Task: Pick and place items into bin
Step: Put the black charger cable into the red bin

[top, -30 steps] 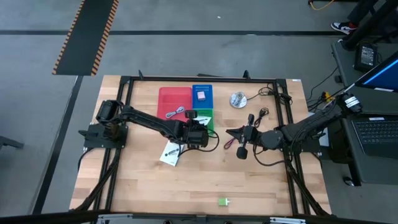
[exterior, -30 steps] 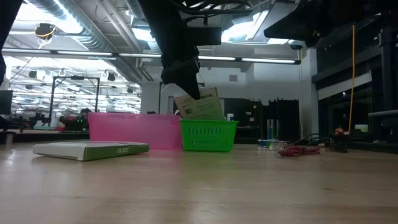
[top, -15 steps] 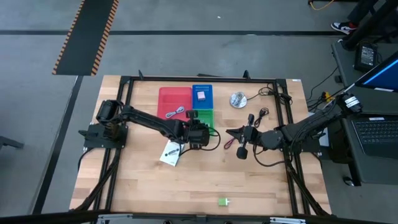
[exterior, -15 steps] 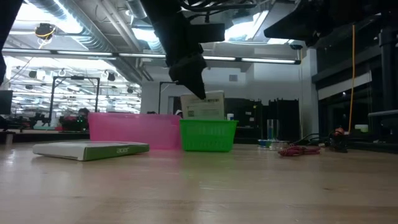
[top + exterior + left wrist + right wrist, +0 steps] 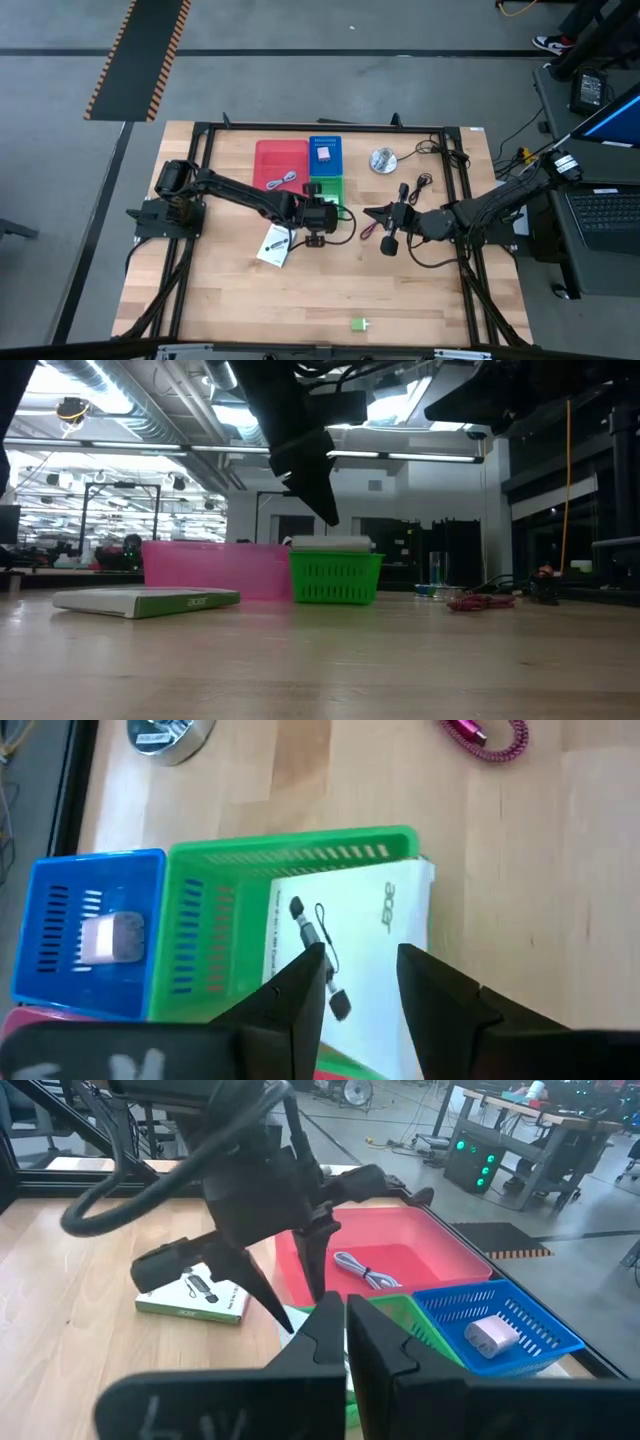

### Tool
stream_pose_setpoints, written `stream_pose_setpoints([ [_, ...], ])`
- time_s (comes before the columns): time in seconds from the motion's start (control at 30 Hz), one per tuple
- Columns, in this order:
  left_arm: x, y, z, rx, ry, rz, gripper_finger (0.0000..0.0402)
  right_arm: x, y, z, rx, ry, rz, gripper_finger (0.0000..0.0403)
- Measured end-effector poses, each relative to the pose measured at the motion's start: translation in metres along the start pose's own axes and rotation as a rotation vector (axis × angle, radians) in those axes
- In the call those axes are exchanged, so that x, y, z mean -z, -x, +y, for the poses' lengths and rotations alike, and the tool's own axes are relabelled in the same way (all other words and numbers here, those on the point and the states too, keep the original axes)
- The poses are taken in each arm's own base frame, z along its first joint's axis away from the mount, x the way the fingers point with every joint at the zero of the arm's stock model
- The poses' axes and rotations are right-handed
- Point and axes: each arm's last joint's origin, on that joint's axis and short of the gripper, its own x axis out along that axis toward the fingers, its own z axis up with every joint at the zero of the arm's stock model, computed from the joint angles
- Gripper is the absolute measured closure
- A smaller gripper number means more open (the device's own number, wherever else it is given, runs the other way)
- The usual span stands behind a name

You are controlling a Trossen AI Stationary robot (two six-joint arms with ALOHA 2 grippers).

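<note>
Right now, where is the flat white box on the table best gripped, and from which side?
Probably pinch the white box across its two long edges, near the middle, coming straight down: it lies flat and thin on the table, so its sides offer little.

High view straight down over the whole desk (image 5: pixel 300 300), low view level at desk height, left wrist view close on the green basket (image 5: pixel 215 885), right wrist view across the desk at the left gripper, the white box and the bins.
</note>
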Motion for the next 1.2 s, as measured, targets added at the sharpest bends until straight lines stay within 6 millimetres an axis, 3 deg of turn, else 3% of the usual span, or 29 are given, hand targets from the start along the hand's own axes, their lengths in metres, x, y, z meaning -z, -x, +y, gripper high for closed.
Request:
stream_pose_setpoints([
  [0.33, 0.0, -0.004, 0.011, -0.094, 0.013, 0.006, 0.0282, 0.0, 0.0, 0.0, 0.0, 0.0, 0.0, 0.0403],
  [0.63, 0.001, 0.001, 0.006, -0.08, -0.151, 0.018, 0.0297, 0.0, 0.0, 0.0, 0.0, 0.0, 0.0, 0.0403],
  [0.83, 0.001, 0.031, 0.006, -0.102, -0.232, -0.014, 0.0315, 0.0, 0.0, 0.0, 0.001, -0.026, 0.002, 0.0403],
  [1.0, 0.007, 0.07, 0.023, -0.111, -0.2, -0.028, 0.034, 0.0, 0.0, 0.0, 0.001, -0.03, 0.002, 0.0403],
  [1.2, 0.047, 0.098, 0.041, -0.111, -0.058, -0.09, 0.0376, 0.0, 0.0, 0.0, 0.002, -0.03, 0.002, 0.0402],
])
